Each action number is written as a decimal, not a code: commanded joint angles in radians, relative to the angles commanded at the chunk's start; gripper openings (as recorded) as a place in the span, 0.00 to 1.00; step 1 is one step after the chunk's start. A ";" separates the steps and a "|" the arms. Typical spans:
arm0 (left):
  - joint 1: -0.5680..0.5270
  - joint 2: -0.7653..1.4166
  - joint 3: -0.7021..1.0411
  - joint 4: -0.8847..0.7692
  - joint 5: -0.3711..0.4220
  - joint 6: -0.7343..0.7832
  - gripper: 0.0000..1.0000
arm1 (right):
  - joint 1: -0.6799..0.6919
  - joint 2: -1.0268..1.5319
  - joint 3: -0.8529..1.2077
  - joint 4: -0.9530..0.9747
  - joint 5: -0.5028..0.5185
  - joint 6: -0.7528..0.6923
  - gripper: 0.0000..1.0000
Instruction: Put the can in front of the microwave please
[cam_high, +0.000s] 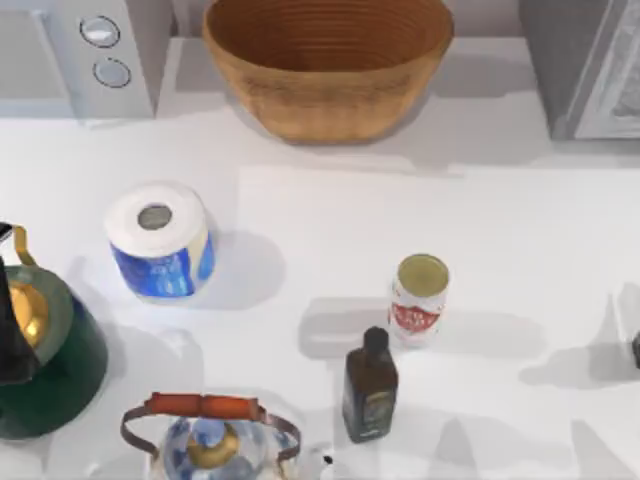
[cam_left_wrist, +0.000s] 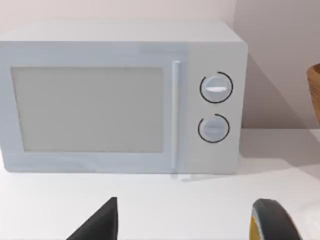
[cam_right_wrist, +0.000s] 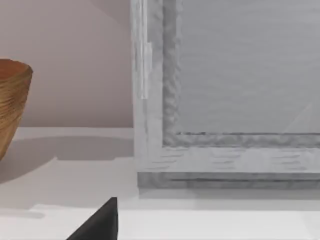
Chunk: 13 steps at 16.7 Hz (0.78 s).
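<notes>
The left gripper (cam_high: 12, 330) sits at the table's left edge over a green kettle (cam_high: 55, 375); I cannot tell how its fingers stand. The microwave (cam_high: 90, 55) with 2 dials is at back left. The can (cam_high: 419, 298) stands upright right of centre, just behind the bottle (cam_high: 369, 385), probably not touching. The right gripper (cam_high: 635, 348) barely shows at the right edge.

The microwave (cam_high: 95, 55), the darker appliance (cam_high: 585, 65) and the basket (cam_high: 328, 60) beside the microwave are cut off by the top view's far edge, and two kettles (cam_high: 45, 350) nearer than the microwave by the view's left and near edges.
</notes>
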 joint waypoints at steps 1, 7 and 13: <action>0.000 0.000 0.000 0.000 0.000 0.000 1.00 | 0.000 0.000 0.000 0.000 0.000 0.000 1.00; -0.074 0.154 0.154 -0.123 0.004 -0.003 1.00 | 0.000 0.000 0.000 0.000 0.000 0.000 1.00; -0.266 0.675 0.667 -0.463 0.003 -0.014 1.00 | 0.000 0.000 0.000 0.000 0.000 0.000 1.00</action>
